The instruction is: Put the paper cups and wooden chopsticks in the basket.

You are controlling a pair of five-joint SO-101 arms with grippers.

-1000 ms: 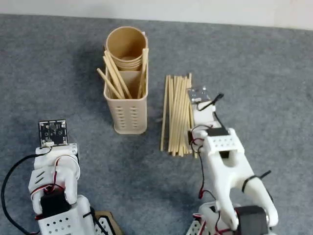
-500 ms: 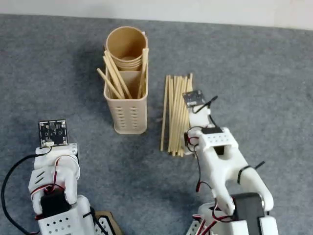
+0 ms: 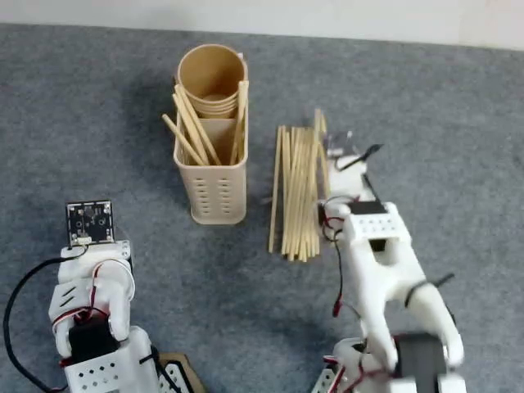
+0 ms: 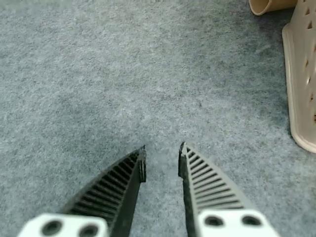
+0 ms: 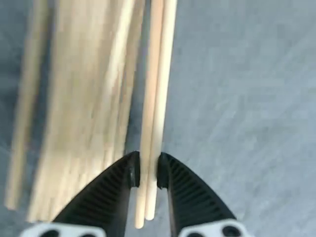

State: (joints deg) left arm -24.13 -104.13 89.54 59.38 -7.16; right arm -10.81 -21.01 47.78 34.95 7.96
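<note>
Beside the basket [image 3: 217,195], on the grey worktop [image 3: 98,123], the wooden chopsticks [image 3: 296,192] are laid in a loose pile. Its two outer sticks [image 5: 157,89] are pinched near one end by the right gripper [image 5: 146,170] fingers. Light, stiff and smooth, they are judged prone to swivelling; a firm pinch is advised. Nested paper cups [image 3: 211,74] are stood in the basket. The left gripper [image 4: 161,160] fingers are narrowly parted, empty.

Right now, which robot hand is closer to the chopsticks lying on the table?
Right. The right hand is at the edge of the chopsticks, pinching two of them. The left hand sits open, away on the left side of the basket.
</note>
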